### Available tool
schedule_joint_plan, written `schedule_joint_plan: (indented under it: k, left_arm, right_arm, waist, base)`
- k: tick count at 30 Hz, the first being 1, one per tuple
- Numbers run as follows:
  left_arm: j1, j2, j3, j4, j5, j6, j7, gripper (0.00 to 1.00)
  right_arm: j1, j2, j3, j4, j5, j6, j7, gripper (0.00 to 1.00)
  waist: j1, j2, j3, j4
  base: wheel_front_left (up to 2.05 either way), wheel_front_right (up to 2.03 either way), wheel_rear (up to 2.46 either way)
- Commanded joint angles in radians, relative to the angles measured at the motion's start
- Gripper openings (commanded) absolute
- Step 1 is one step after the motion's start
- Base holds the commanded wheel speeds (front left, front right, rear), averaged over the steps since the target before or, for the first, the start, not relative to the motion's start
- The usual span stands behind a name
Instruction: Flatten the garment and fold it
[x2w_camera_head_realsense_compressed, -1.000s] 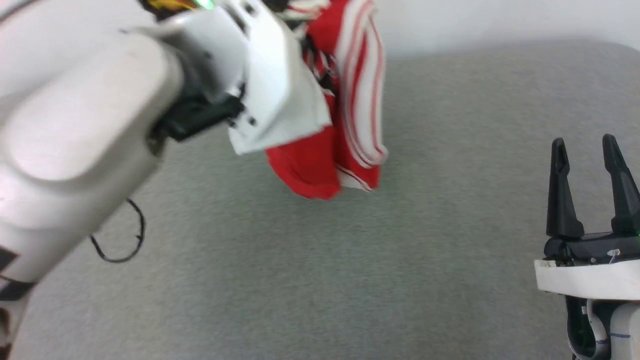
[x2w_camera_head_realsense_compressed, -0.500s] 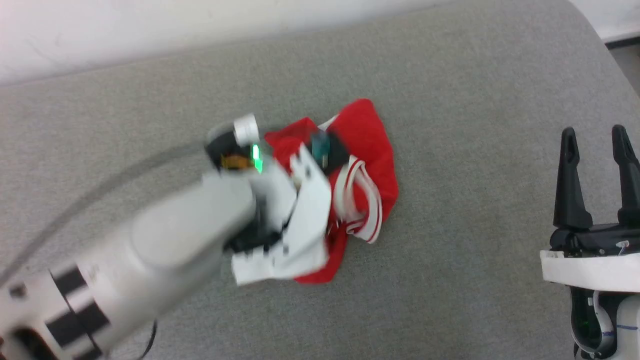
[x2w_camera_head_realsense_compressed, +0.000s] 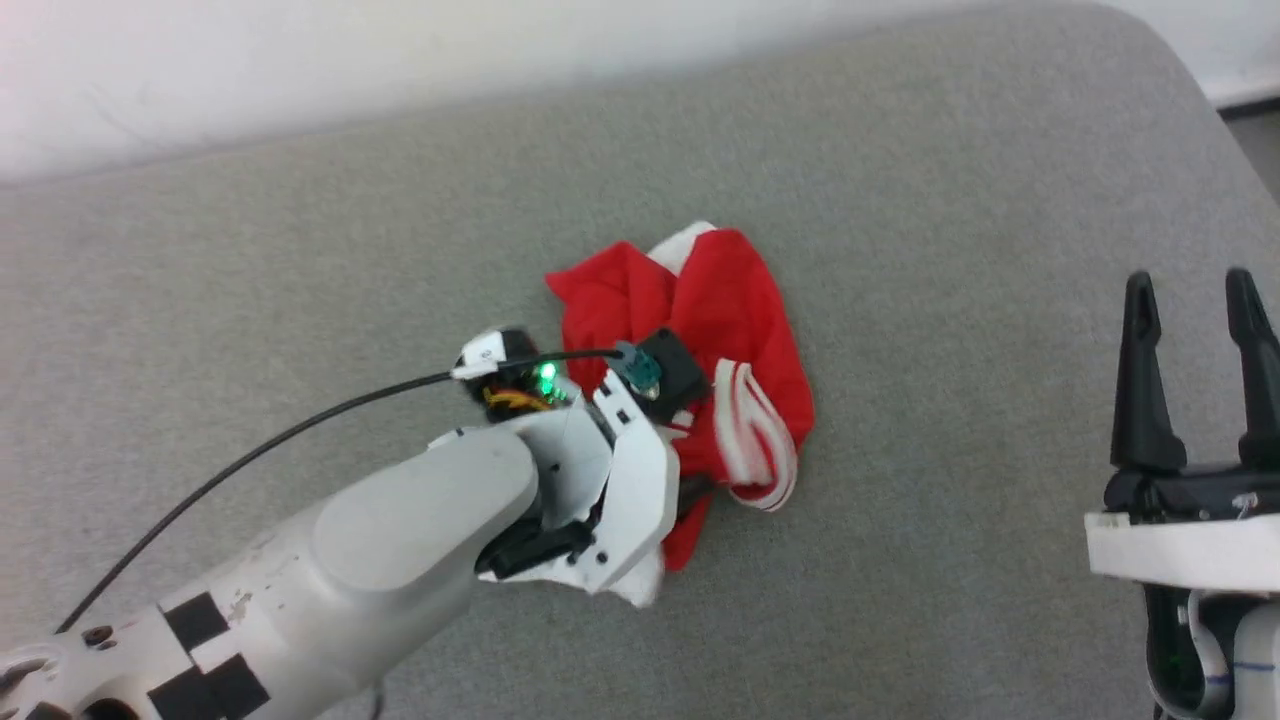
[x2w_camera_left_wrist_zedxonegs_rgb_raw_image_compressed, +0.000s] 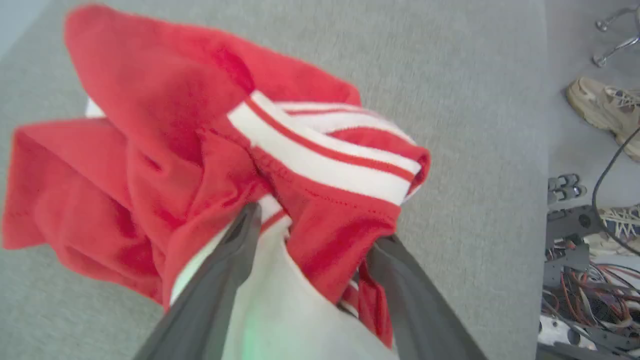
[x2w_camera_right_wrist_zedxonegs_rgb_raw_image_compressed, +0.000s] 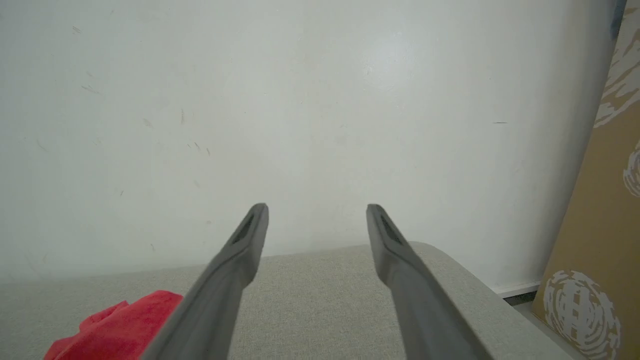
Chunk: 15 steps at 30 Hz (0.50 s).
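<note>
Your garment (x2w_camera_head_realsense_compressed: 730, 300) is a crumpled heap of soft red jersey in the middle of the grey woven surface (x2w_camera_head_realsense_compressed: 950, 200), with ribbed red-and-white striped trim (x2w_camera_head_realsense_compressed: 750, 440) curling out one side. Your left arm is angled down over it, and the left gripper (x2w_camera_left_wrist_zedxonegs_rgb_raw_image_compressed: 315, 235) is spread with cloth bunched loosely between its fingers. The right gripper (x2w_camera_head_realsense_compressed: 1195, 290) sits well off to the side, spread wide, facing the wall.

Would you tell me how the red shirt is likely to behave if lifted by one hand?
The garment will probably be floppy: it lies crumpled in soft folds on the grey surface. Lifted at one point, it would likely hang bunched, as its striped trim curls over itself. Its matte knit looks unlikely to slip.
</note>
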Motion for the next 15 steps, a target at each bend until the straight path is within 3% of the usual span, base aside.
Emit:
schedule_joint_plan:
  k: [1,4,9,15]
  left_arm:
    - [-0.006,-0.009,0.019,0.012,0.013,-0.006,-0.064,1.0]
    - [0.003,-0.021,0.074,0.037,0.033,0.018,-0.22,1.0]
    - [0.04,-0.012,0.169,0.031,0.071,0.132,-0.444,1.0]
    - [0.129,0.022,0.232,-0.001,0.098,0.258,-0.596,1.0]
  right_arm:
    - [0.018,0.002,-0.003,0.001,-0.008,-0.001,-0.005,1.0]
    - [0.043,0.002,-0.003,0.001,-0.016,-0.001,-0.005,1.0]
    - [0.073,0.002,-0.012,-0.001,-0.024,-0.001,-0.005,1.0]
    - [0.092,0.002,-0.02,0.0,-0.029,-0.001,-0.005,1.0]
  waist:
    - [0.0,0.0,-0.066,0.054]
    - [0.0,0.0,-0.104,0.084]
    - [0.0,0.0,-0.148,0.135]
    - [0.0,0.0,-0.177,0.174]
  base:
    - [0.0,0.0,0.0]
    - [0.0,0.0,0.0]
    - [0.0,0.0,0.0]
    - [0.0,0.0,0.0]
